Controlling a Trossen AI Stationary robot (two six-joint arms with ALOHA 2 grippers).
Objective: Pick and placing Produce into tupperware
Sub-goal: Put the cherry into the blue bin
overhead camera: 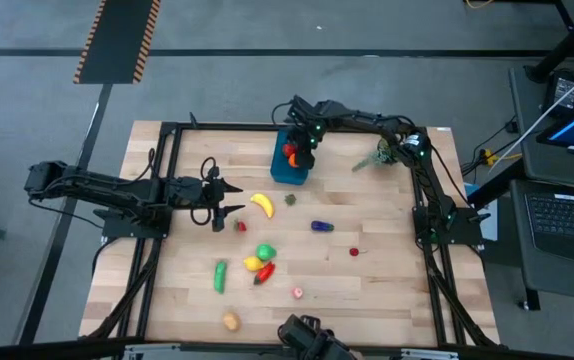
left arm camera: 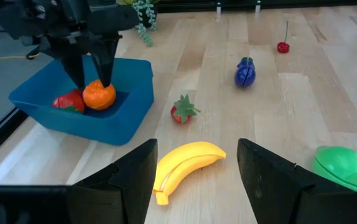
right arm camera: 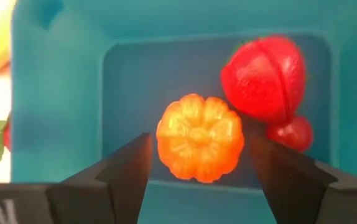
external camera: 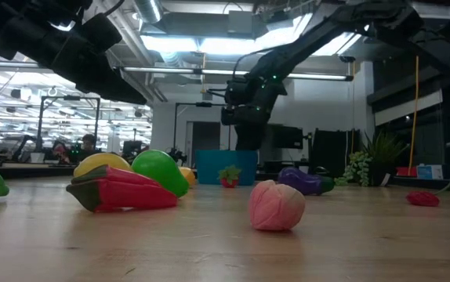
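right gripper (left arm camera: 92,78) over tupperware (left arm camera: 122,115), maybe releasing orange (left arm camera: 99,95)

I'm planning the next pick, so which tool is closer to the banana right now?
Left. The left tool hangs beside the banana; the right tool is over the tupperware, farther off.

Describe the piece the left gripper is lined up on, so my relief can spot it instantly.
Start at the blue tub at the table's far edge, then come toward the left gripper. Just ahead of its open fingers lies the banana. It is the only long, curved yellow piece; the small strawberry beyond it is red with a green top.
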